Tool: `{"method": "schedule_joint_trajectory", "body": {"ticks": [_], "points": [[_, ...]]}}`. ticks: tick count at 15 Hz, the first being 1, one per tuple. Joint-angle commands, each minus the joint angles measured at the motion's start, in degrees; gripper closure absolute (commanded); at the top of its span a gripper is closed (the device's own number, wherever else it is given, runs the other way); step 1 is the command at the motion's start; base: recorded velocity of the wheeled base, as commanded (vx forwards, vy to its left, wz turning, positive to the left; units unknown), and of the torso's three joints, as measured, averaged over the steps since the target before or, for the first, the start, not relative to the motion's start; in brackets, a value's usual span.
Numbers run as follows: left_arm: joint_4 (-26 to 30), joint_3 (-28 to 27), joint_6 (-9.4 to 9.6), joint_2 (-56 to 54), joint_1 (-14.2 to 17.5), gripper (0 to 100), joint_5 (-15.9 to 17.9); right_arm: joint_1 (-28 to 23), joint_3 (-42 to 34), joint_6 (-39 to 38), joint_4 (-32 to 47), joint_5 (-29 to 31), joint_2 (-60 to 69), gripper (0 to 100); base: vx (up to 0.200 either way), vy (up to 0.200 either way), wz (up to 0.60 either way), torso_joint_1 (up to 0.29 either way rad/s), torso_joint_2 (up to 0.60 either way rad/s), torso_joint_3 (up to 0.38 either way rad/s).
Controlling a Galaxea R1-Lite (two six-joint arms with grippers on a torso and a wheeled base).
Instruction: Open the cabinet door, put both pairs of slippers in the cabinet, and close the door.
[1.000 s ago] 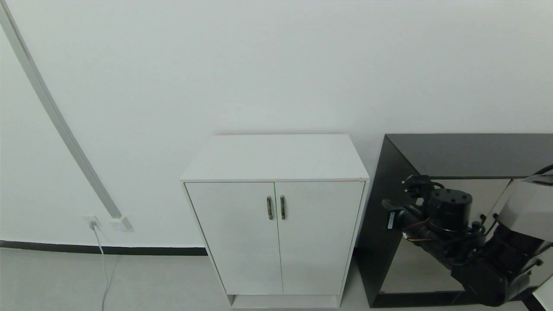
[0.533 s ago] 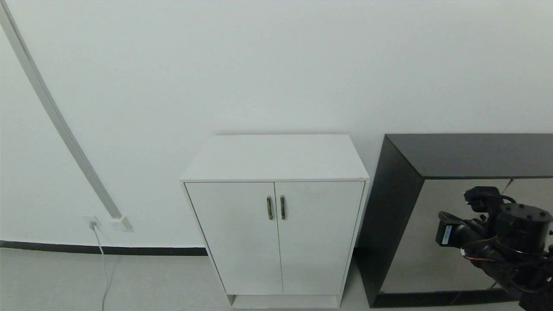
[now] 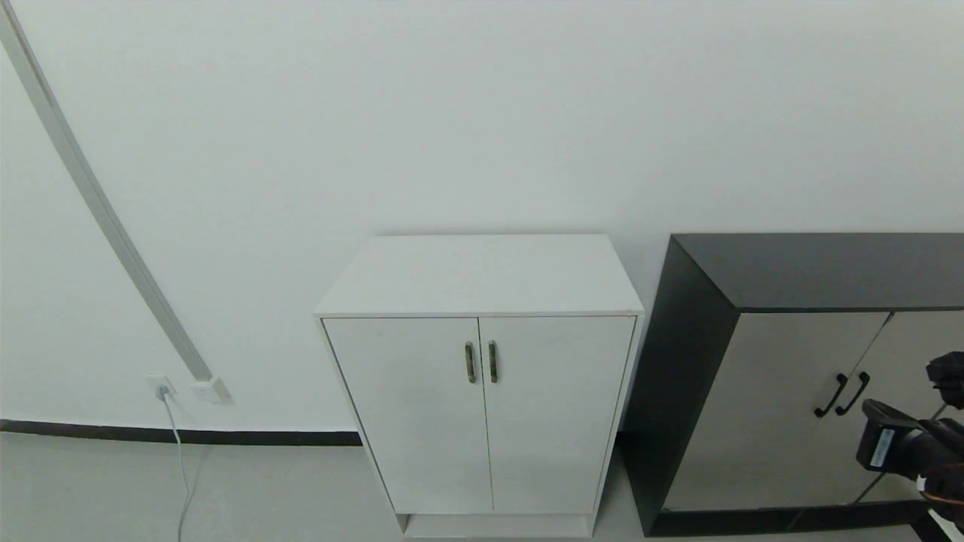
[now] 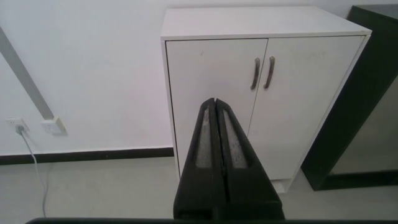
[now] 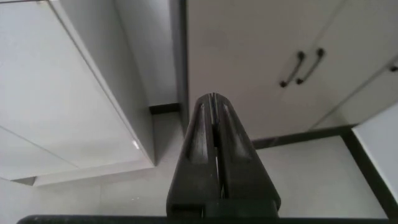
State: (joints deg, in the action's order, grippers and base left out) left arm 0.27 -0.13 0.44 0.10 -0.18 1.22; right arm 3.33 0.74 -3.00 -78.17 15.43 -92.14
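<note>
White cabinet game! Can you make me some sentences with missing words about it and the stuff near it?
1. The white cabinet is ___, not open.
2. Its two handles sit side by side in the ___ of its front.
3. The other cabinet beside it has a top coloured ___.
4. The left gripper is ___, with no gap between its fingers.

Missing words: closed; middle; black; shut.

Grey floor [image 3: 286, 489] noted, meeting the wall at a black skirting strip [image 3: 226, 436]. Standing directly on it: a white cabinet [image 3: 482, 275] with both doors [image 3: 557, 406] shut, and just beside it on the right a black cabinet [image 3: 761, 406], the two close but apart. A grey cable [image 3: 181, 470] trails down onto the floor at the left, well apart from the cabinets.
</note>
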Motion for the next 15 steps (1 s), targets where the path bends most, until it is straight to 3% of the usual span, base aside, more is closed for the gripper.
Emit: {"method": "schedule_joint_trajectory", "body": {"ticks": [1, 9, 13, 15], "points": [[0.0, 0.0, 0.00, 0.0, -0.1, 100, -0.1, -2.4, -0.7, 0.0, 8.0, -0.3, 12.0, 100, 0.000, 0.000, 0.00, 0.000, 0.00, 0.000], [0.0, 0.0, -0.26, 0.0, 0.0, 100, -0.1, -2.4, -0.7, 0.0, 44.2, -7.4, 43.7, 100, 0.000, 0.000, 0.00, 0.000, 0.00, 0.000], [0.0, 0.0, -0.26, 0.0, 0.0, 100, -0.1, -1.9, -0.6, 0.2, 62.9, -13.8, 62.8, 100, 0.000, 0.000, 0.00, 0.000, 0.00, 0.000], [0.0, 0.0, -0.26, 0.0, 0.0, 100, -0.1, -1.9, -0.6, 0.7, 68.8, -15.4, 68.8, 100, 0.000, 0.000, 0.00, 0.000, 0.00, 0.000]]}}
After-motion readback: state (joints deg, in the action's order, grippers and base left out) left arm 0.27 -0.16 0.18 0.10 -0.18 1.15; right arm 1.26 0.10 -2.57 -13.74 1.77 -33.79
